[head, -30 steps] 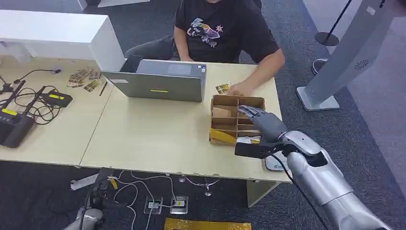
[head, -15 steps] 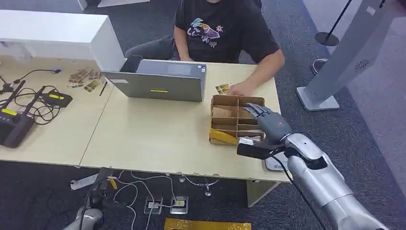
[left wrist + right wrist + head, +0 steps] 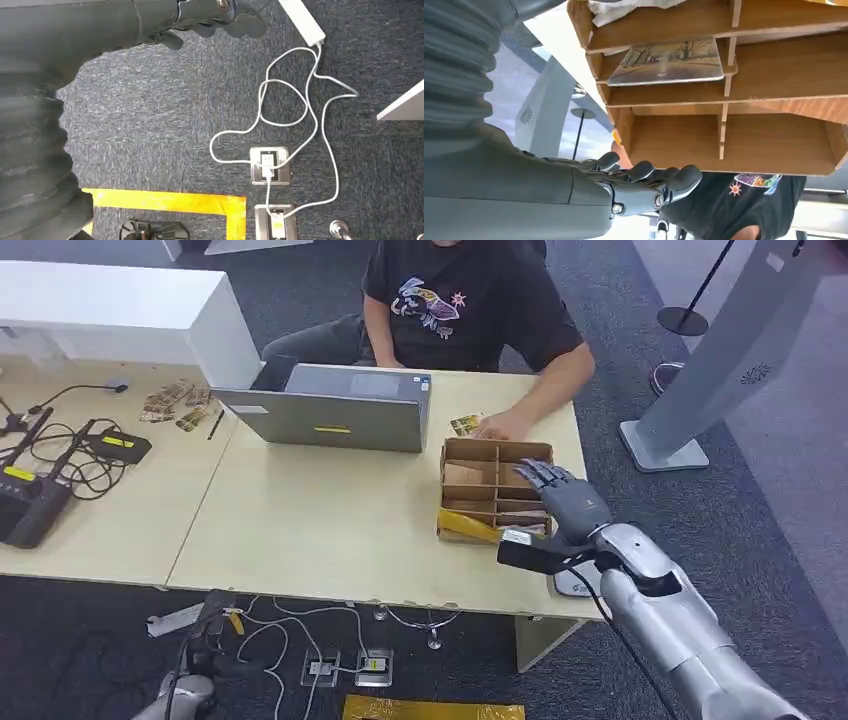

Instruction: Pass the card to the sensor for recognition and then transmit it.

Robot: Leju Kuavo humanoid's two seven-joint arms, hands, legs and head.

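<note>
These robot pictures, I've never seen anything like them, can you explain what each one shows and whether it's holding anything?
It is a humanoid robot with two silver arms ending in hands. The head view looks down from its body onto a desk. There stand a laptop and a wooden compartment box; a person sits behind. The right hand reaches over the box with fingers spread, holding nothing. The right wrist view, turned, shows a picture card lying in one compartment. The left wrist view looks at carpet and cables; the left hand hangs there, holding nothing that I can see.
</note>
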